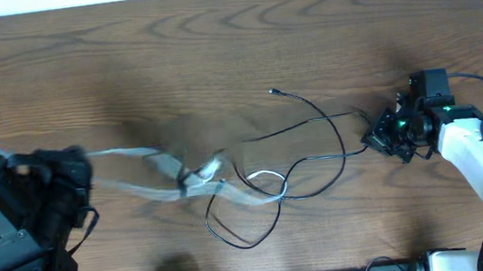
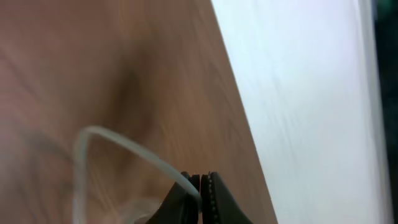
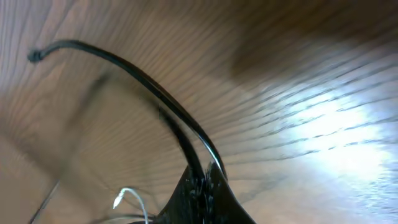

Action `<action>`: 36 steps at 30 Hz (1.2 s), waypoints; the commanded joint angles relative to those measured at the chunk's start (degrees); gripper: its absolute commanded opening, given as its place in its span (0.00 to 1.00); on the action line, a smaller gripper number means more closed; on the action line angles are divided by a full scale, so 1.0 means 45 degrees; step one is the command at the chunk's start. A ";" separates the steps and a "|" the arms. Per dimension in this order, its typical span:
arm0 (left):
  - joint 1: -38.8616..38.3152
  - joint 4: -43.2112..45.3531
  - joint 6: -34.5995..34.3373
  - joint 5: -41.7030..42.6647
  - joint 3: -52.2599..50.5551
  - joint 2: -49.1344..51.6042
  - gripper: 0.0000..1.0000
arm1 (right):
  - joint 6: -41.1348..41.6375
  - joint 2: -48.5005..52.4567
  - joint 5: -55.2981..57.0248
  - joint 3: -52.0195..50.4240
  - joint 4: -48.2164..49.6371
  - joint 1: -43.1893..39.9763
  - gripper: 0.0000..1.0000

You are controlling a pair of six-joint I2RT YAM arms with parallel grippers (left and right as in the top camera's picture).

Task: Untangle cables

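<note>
The left pincer [image 2: 202, 182] grips the white cable [image 2: 137, 151] — right pincer [image 3: 203, 175] grips black cable [image 3: 112, 57].

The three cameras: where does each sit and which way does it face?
Overhead: above the table, looking straight down; left arm and right arm show.
Left wrist: high, facing the table edge; left pincer shut on the white cable.
Right wrist: low over the wood; right pincer shut on a black cable.
Shared: both wrist views show white cable.

Left end effector [image 2: 202, 186] and right end effector [image 3: 203, 182] clamped (arms apart).
</note>
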 commanded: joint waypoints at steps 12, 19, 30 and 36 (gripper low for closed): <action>0.0549 0.4930 0.2108 0.6222 0.0107 -0.0078 0.08 | -0.0559 -0.0146 -0.0359 0.0029 0.0019 -0.0267 0.01; 0.0549 1.1278 -0.1341 1.0287 0.0107 -0.0083 0.07 | -0.0597 -0.0146 -0.0554 0.0029 0.0049 0.0165 0.01; 0.0549 1.6723 -0.5338 0.8908 0.0107 0.0000 0.07 | -0.0665 -0.0146 -0.0549 0.0029 0.0092 0.0743 0.52; 0.0549 1.6708 -0.6271 0.8956 0.0107 0.0000 0.08 | -0.2511 -0.0151 -0.1399 0.0034 0.0087 0.1044 0.99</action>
